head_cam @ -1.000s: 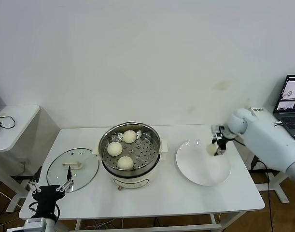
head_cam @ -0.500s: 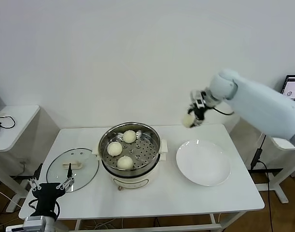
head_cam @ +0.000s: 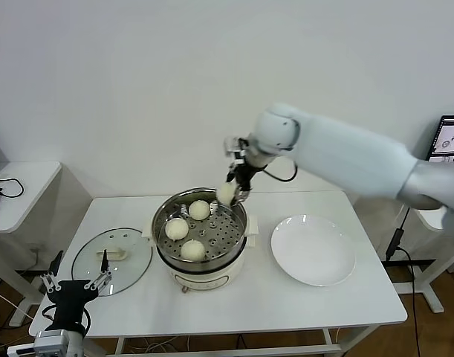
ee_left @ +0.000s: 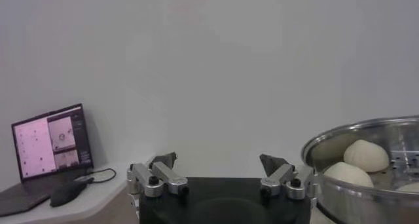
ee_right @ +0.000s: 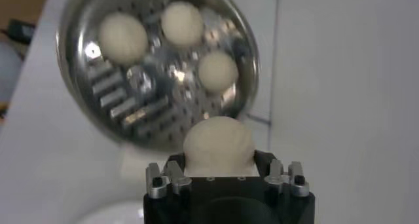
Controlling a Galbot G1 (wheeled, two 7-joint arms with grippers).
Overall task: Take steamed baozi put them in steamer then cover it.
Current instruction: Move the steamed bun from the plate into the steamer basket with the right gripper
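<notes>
The right hand (head_cam: 234, 190) is clamping the 4th baozi (head_cam: 226, 193) by its sides over the steamer (head_cam: 200, 227) rim w/ 3 others inside; it is looking soft, light, so a gentle squeeze; left hand (head_cam: 72, 286) is waiting apart near the cover (head_cam: 111, 260).

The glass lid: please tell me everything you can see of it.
The glass lid is round and clear, with a metal rim and a cream-white rectangular handle at its centre. It lies flat on the white table, handle up, to the robot's left of the steamer and apart from it. Nothing grips it; the open left gripper hovers near its front edge.
</notes>
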